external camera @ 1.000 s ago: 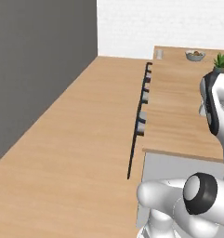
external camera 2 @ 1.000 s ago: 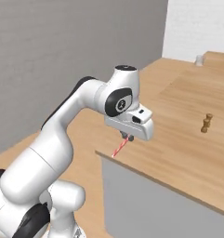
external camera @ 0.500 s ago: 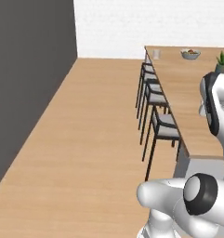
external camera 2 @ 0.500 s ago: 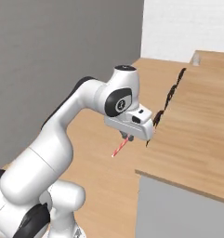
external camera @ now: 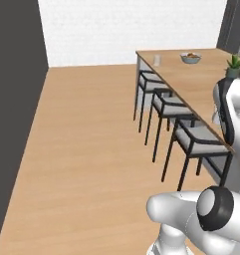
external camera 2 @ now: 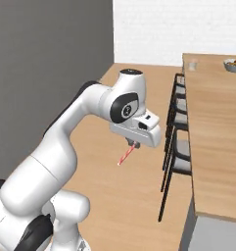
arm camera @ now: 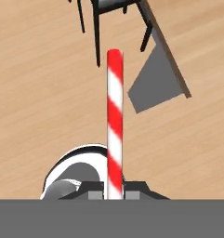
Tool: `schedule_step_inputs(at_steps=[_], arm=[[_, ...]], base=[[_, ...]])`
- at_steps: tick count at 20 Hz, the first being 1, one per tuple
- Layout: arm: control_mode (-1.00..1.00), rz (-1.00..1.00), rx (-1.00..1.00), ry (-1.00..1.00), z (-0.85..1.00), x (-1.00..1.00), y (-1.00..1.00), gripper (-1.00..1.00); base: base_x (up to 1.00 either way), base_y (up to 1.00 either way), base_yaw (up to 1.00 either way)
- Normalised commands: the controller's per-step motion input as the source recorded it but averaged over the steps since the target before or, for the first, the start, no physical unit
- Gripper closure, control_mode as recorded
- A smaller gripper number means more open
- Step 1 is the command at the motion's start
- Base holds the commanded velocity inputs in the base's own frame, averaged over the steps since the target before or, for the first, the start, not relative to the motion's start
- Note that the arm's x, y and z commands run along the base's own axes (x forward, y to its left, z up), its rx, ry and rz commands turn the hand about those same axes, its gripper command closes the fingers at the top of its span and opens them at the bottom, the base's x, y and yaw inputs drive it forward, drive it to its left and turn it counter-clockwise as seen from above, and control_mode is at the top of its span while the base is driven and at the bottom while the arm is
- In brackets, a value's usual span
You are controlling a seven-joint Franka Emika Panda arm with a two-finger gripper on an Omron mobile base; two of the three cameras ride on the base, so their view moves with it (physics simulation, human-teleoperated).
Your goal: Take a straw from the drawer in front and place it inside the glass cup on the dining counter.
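Straw [arm camera: 115, 125] is clamped between the jaws of the gripper [external camera 2: 134, 144], held near one end, so most of its length sticks out past the tips. In the right base view it hangs down and slants away from the hand over open wooden floor [external camera: 91, 149], nowhere near any surface.

Handling, as I judge it: very light, thin, smooth tube. Stiff enough to stay straight, but it would crush or kink if squeezed harder. The end grip leaves a long free lever, so any knock on the free end could pivot it in the jaws. Round, slick section means it may also slide lengthwise. The current hold point suits the job: free end goes in first.

Glass cup [external camera: 157, 60] stands on the dining counter [external camera: 201, 84] near its far left corner, just by the left edge, well apart from the hand. Fruit bowl [external camera: 190, 58] sits further along the far edge. Stools [external camera: 191, 142] line the left edge.

Cup looks small and light, so a sideways nudge from the straw could tip it.
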Motion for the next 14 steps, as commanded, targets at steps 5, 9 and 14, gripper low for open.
schedule_step_inputs(at_steps=[5,9,14], arm=[[1.00,0.00,0.00,0.00,0.00,0.00,0.00,1.00],[1.00,0.00,0.00,0.00,0.00,0.00,0.00,1.00],[1.00,0.00,0.00,0.00,0.00,0.00,0.00,1.00]], base=[[0.99,1.00,-0.43],[1.00,1.00,-0.45],[1.00,1.00,-0.47]])
